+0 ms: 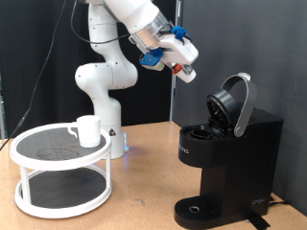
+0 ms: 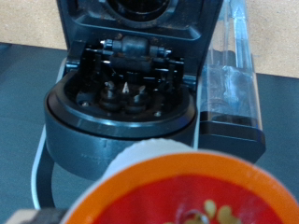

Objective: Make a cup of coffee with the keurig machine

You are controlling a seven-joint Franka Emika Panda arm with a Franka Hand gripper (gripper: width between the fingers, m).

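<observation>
The keurig machine (image 1: 228, 161) stands at the exterior view's right, black and boxy, with its lid (image 1: 236, 103) swung up and open. The wrist view looks down into its open pod chamber (image 2: 123, 93). My gripper (image 1: 183, 67) hangs in the air above and to the left of the open lid, shut on a red-and-white coffee pod (image 1: 178, 65). The pod's red-orange top (image 2: 187, 191) fills the near edge of the wrist view. The white cup (image 1: 88, 130) stands on the top tier of the round table, far from the gripper.
The white two-tier round table (image 1: 59, 165) stands at the exterior view's left. The robot's base (image 1: 107, 105) is behind it. The machine's clear water tank (image 2: 230, 86) sits beside the chamber. The round drip tray (image 1: 195, 208) holds nothing.
</observation>
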